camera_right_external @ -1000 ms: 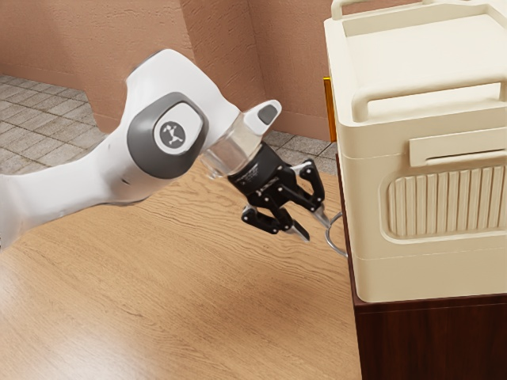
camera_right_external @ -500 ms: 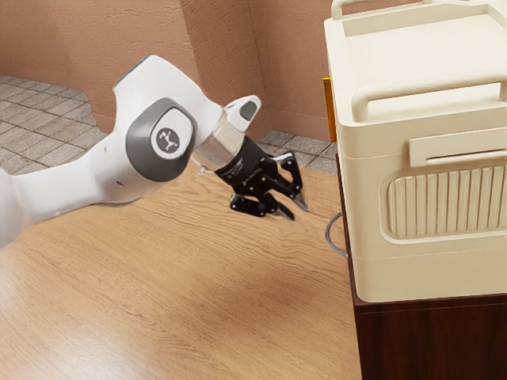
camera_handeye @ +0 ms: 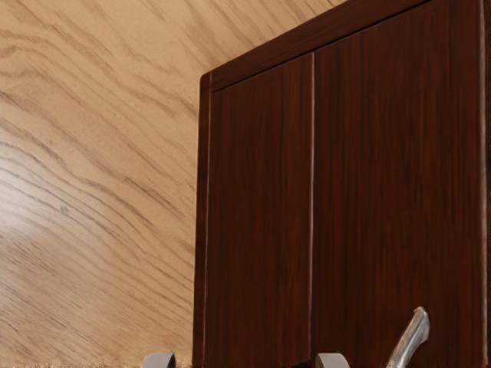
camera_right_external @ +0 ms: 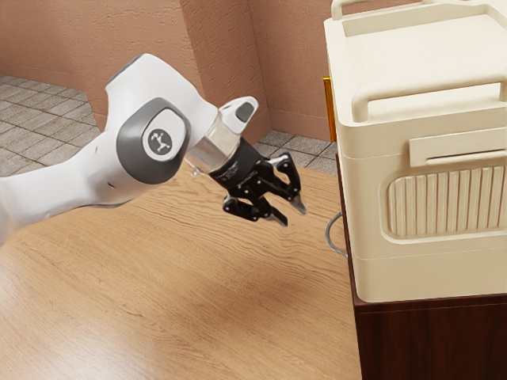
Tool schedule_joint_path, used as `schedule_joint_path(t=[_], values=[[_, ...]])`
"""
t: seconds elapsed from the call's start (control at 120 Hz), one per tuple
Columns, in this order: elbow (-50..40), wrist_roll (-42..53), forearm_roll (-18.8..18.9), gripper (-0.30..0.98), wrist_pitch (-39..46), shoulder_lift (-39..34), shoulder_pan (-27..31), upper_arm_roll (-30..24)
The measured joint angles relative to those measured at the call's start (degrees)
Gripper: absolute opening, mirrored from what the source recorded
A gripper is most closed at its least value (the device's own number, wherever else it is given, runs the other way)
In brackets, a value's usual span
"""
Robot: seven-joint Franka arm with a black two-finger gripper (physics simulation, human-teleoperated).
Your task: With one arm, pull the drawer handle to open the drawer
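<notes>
Drawer (camera_handeye: pixel 399 184) shut in dk cab (camera_handeye: pixel 268 57)

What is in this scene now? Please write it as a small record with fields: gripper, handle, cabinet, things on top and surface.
gripper: black gripper, fingers apart, nothing between them
handle: curved metal handle, to the exterior view's right of the gripper, not gripped
cabinet: dark reddish-brown wood, its front panels looking flush, no drawer seen pulled out
on top: cream box with raised rails and a ribbed panel
surface: light wood table, below the gripper
</notes>
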Motion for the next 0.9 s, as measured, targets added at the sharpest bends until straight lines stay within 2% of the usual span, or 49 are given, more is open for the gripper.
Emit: schedule_joint_path(t=[0.317,0.9], values=[[0.0,0.5,-0.4,0.12,-0.9,0.0,1.2,-2.4],[0.1,1.0,-2.5,0.16,-0.6,0.8,1.4,-5.8]])
